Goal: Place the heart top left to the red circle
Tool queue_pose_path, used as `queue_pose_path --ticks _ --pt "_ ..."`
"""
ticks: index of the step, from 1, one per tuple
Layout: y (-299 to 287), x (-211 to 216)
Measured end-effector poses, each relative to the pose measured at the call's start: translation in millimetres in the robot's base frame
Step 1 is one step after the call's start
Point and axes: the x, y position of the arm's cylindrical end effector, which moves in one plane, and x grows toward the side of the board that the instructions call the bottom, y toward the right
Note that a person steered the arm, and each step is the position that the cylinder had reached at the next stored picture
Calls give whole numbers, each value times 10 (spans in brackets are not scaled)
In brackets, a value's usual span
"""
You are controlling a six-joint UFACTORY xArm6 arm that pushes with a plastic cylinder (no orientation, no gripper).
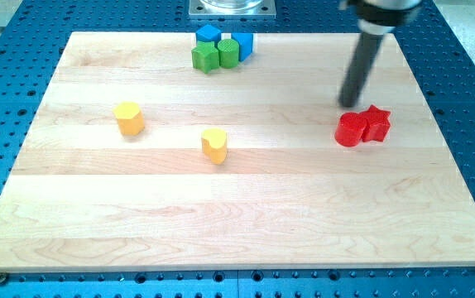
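Note:
The yellow heart block [214, 144] lies left of the board's middle. The red circle block [351, 130] lies at the view's right, touching a red star block [376, 122] on its right side. My tip [349, 103] stands just above the red circle toward the view's top, a little apart from it, and far to the right of the heart.
A yellow hexagonal block [128, 118] lies at the left. At the top edge of the wooden board [237, 207] sits a cluster: two blue blocks [209, 34] [243, 43] and two green blocks [206, 57] [228, 53].

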Motion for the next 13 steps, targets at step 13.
queue_pose_path --ticks 13 --pt "-1338 651"
